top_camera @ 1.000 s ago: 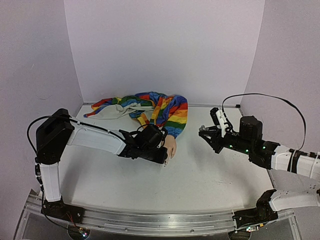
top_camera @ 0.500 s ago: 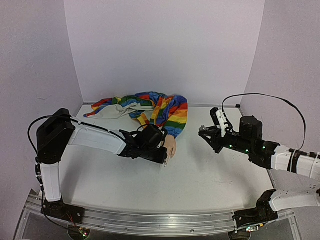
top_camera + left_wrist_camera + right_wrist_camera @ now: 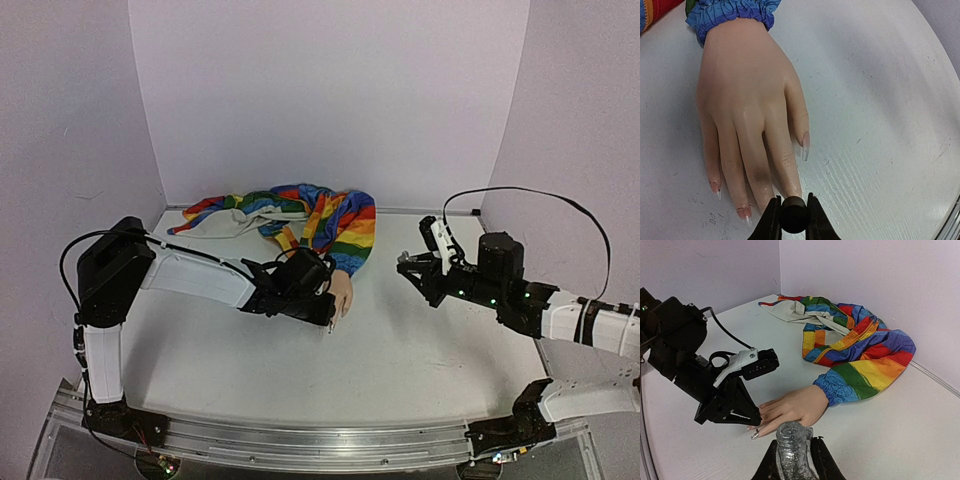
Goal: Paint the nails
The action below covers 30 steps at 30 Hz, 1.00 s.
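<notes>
The pale mannequin hand [image 3: 747, 100] lies palm down on the table, coming out of a rainbow-striped sleeve [image 3: 340, 225]. My left gripper [image 3: 793, 215] is shut on a small black round brush cap [image 3: 793, 214], held right at the tip of one finger and hiding that nail. The thumb nail [image 3: 805, 146] and two other nails [image 3: 744, 212] show. In the right wrist view one fingertip nail [image 3: 754, 435] looks silvery beside the left gripper [image 3: 747, 417]. My right gripper [image 3: 792, 455] is shut on an open, silver-glittery bottle [image 3: 791, 442], held above the table to the right of the hand [image 3: 341, 293].
The rest of the striped garment with pale lining [image 3: 235, 215] lies bunched at the back of the white table [image 3: 400, 350]. Lilac walls close in the back and sides. A metal rail [image 3: 300, 445] runs along the near edge.
</notes>
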{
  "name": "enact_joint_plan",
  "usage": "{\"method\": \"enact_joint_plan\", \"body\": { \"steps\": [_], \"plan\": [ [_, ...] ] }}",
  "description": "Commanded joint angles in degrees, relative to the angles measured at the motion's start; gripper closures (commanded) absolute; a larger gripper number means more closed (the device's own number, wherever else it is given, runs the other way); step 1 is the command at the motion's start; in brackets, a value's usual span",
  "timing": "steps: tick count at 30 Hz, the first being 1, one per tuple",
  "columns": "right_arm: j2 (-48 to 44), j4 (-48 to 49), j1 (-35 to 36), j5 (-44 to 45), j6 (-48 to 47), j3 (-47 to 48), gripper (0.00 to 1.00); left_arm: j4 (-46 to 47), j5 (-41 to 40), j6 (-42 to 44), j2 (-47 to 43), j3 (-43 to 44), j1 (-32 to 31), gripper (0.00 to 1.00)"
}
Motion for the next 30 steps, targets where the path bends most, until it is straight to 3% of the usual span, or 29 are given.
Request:
{"method": "enact_joint_plan", "body": {
  "steps": [1,30],
  "plan": [
    [-0.19,3.51,-0.21,-0.56,-0.28,0.63,1.0,1.78,-0.01,0.53,0.37,2.71,0.27,1.0],
    [-0.01,3.53,-0.21,-0.81,-0.19,0.6,1.0,1.91,0.52,-1.18,-0.66,0.44,-0.19,1.0]
  ]
}}
